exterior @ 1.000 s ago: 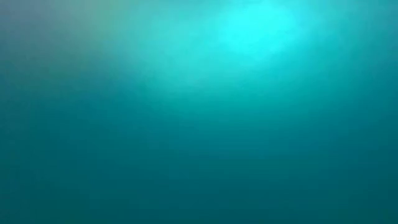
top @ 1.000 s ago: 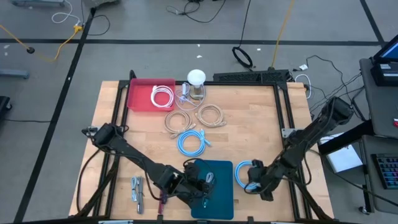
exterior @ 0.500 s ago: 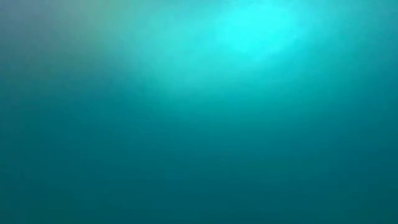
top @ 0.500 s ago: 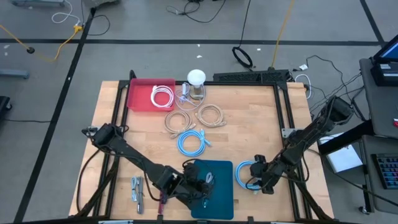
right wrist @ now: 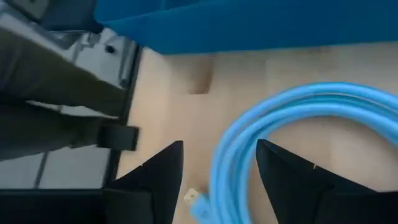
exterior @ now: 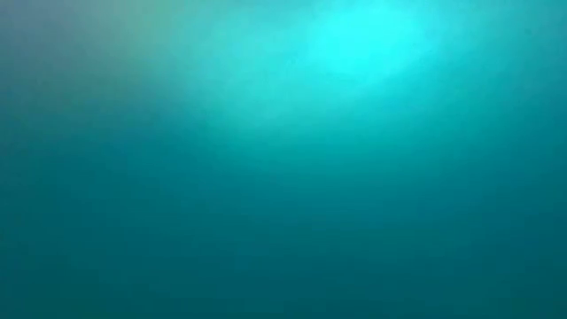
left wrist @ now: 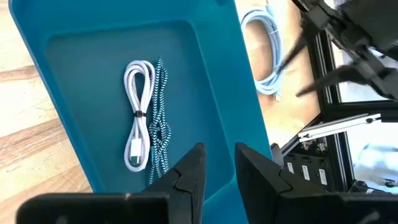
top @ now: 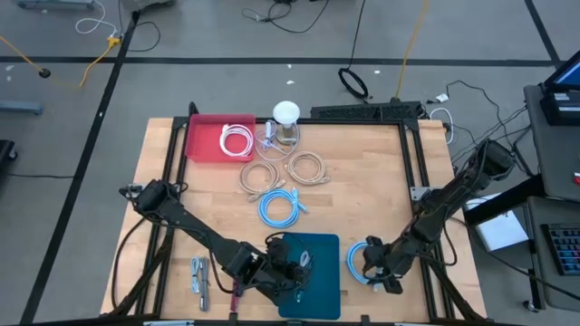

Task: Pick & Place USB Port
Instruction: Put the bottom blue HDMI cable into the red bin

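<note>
Beside the teal tray [top: 319, 272], right hand [right wrist: 214, 180] spread open over a blue cable coil [right wrist: 298, 124]; left hand's [left wrist: 217, 168] grip unclear.

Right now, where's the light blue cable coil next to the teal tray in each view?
High view: light blue cable coil on the wood near the table's front edge, just right of the teal tray, at the right gripper.
Low view: not visible; only a teal blur.
Left wrist view: coil on the wood beyond the tray's rim.
Right wrist view: coil between the open fingers, tray wall behind.
Shared landmark: the teal tray.
</note>
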Robot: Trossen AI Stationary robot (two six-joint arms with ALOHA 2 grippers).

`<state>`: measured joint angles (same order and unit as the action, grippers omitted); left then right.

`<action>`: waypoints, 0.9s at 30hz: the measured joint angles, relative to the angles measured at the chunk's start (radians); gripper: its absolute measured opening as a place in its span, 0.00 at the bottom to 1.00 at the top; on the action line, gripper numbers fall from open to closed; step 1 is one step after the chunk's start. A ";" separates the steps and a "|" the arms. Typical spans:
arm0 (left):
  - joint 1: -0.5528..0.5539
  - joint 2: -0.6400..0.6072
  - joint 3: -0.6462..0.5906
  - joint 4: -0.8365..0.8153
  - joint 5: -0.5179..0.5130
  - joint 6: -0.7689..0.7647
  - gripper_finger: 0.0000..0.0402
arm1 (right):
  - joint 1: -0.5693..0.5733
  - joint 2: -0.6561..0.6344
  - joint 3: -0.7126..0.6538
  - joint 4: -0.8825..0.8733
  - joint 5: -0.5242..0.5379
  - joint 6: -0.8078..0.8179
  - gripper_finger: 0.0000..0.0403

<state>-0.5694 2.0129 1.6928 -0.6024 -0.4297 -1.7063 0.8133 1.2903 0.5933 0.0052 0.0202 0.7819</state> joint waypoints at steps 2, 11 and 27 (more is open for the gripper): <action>0.000 0.000 0.000 0.000 0.000 0.000 0.22 | 0.003 -0.001 0.026 0.012 -0.021 -0.012 0.47; -0.025 0.000 0.000 -0.003 -0.001 -0.001 0.22 | 0.130 0.002 0.032 -0.335 -0.075 -0.172 0.43; -0.056 0.001 0.000 -0.071 -0.020 -0.069 0.22 | 0.147 0.002 0.201 -0.505 0.081 -0.458 0.42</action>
<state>-0.6256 2.0136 1.6928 -0.6735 -0.4498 -1.7756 0.9606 1.2926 0.7945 -0.4997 0.1012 0.3242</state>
